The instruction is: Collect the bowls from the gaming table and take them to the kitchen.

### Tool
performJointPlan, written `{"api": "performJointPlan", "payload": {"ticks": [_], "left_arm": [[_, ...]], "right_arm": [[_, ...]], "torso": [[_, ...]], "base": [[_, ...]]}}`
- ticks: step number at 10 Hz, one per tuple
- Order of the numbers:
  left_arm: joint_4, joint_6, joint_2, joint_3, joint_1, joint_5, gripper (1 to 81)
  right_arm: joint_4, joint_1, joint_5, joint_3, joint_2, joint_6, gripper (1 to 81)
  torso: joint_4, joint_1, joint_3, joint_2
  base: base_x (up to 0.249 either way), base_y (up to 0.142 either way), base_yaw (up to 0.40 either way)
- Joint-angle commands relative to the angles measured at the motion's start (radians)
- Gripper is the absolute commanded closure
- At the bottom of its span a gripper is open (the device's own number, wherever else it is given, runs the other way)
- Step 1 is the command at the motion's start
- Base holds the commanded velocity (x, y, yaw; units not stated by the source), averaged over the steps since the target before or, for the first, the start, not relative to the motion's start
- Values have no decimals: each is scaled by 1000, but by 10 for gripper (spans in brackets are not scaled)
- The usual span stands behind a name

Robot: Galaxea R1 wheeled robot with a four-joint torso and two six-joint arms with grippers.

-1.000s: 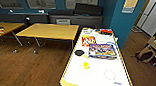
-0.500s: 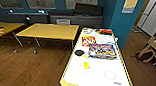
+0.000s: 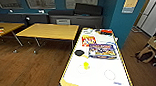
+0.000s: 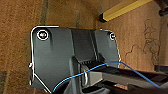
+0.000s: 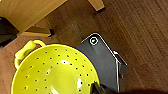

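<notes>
While tool states stay untellable, black bowl [image 3: 79, 52] and clear bowl [image 3: 110, 74] on gaming table [image 3: 100, 81].

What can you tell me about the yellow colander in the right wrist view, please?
The colander is a bright yellow bowl, glossy like plastic, its inside dotted with small round holes. A looped handle of the same yellow sticks out from its rim on one side. It sits open side toward the camera, above the brown wooden floor, beside the robot's dark plate. A dark part of the robot overlaps its rim at the picture's lower edge; whether the fingers grip it there cannot be made out. Nothing lies inside it.
</notes>
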Motion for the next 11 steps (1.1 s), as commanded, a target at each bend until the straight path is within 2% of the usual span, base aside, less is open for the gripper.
{"api": "performJointPlan", "payload": {"ticks": [1, 5, 8, 11], "left_arm": [[3, -39, -185, 207, -127, 55, 10], [0, -70, -321, 399, -253, 68, 10], [-3, -112, -395, 548, -368, 110, 10], [-25, -159, -414, 586, -514, 223, 10]], "right_arm": [[-78, -22, -28, -52, 40, -9, 811], [-93, -48, -18, -173, 173, -9, 811], [-101, -57, -18, -265, 268, -9, 811], [-110, -56, -22, -302, 322, -10, 811]], "torso": [[0, 0, 0, 0], [0, 0, 0, 0], [0, 0, 0, 0], [0, 0, 0, 0]], "base": [[0, 0, 0], [0, 0, 0], [0, 0, 0], [0, 0, 0]]}}
